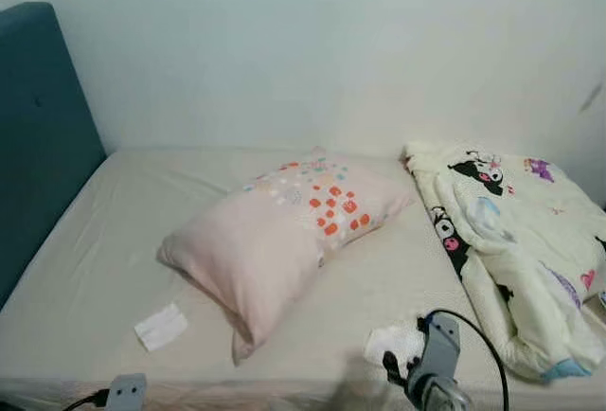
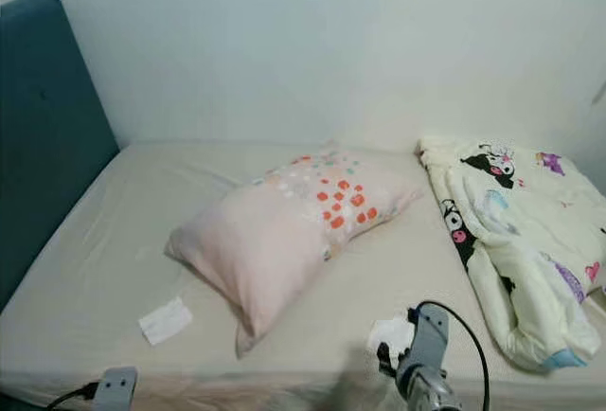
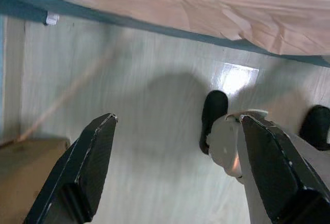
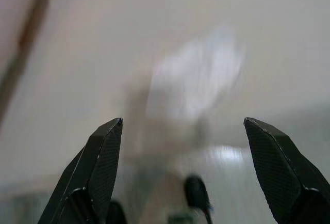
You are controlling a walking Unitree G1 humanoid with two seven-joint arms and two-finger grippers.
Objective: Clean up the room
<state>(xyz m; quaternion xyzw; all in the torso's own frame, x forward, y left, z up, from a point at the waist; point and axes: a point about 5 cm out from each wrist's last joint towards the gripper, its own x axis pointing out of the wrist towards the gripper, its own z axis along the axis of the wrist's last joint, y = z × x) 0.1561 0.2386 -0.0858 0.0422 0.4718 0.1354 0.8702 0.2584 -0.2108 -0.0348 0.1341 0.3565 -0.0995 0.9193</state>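
A crumpled white tissue (image 1: pixel 396 343) lies near the bed's front edge, right of centre. My right arm (image 1: pixel 436 359) rises just beside it, on its right. In the right wrist view my right gripper (image 4: pixel 183 126) is open, with a blurred white patch (image 4: pixel 198 74) ahead of its fingers and nothing between them. A flat white paper (image 1: pixel 161 326) rests on the sheet at front left. My left gripper (image 3: pixel 178 123) hangs open over the floor, beyond the bed's edge. A pink pillow (image 1: pixel 284 231) with orange spots lies slanted mid-bed.
A folded cartoon-print blanket (image 1: pixel 511 241) covers the bed's right side. A teal headboard (image 1: pixel 38 136) stands at the left, and a white wall (image 1: pixel 331 42) runs behind. Under the left gripper are pale floor (image 3: pixel 129 131), my black feet (image 3: pixel 214 115) and a brown box (image 3: pixel 26 177).
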